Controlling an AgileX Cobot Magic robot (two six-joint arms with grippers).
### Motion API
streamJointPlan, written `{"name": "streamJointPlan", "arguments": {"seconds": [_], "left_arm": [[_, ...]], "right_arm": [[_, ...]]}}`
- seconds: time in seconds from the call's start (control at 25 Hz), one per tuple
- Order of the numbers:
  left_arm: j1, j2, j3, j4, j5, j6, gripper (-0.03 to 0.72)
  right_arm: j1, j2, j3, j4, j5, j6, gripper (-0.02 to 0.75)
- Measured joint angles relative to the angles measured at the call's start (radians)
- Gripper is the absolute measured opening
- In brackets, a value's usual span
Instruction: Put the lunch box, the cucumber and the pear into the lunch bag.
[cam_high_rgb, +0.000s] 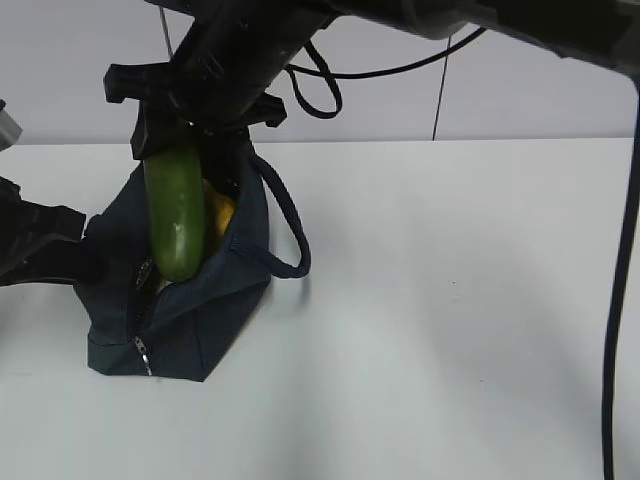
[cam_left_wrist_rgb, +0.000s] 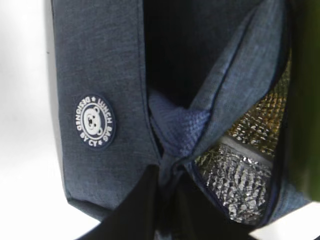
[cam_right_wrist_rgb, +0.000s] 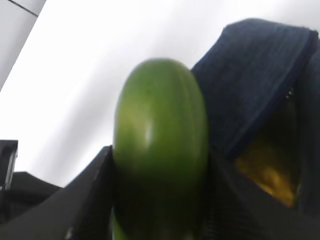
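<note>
Pear (cam_high_rgb: 220, 212) looks already in the lunch bag (cam_high_rgb: 215, 300), right gripper (cam_right_wrist_rgb: 160, 200) clamps cucumber (cam_high_rgb: 177, 215) half-lowered into the opening, left gripper (cam_left_wrist_rgb: 165, 185) pinches the bag edge, lunch box not visible.

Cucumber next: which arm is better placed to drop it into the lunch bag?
Right. The right gripper already holds the cucumber upright, its lower end in the lunch bag mouth beside the pear. The left gripper is shut on the bag's fabric, apparently holding it open.
</note>
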Motion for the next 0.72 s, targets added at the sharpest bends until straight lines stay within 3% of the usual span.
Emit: {"name": "streamJointPlan", "arguments": {"seconds": [0.2,0.48,0.72], "left_arm": [[0.000,0.000,0.000,-0.007,0.016,0.000,0.001],[0.000,0.000,0.000,-0.011,0.025,0.000,0.001],[0.000,0.000,0.000,-0.070,0.012,0.000,0.001]], "right_arm": [[0.000,0.015,0.000,-0.019,-0.071,-0.013,0.377],[0.000,0.016,0.000,-0.162,-0.097,-0.013,0.377],[0.021,0.016,0.000,-0.170,-0.093,-0.013,0.377]]}}
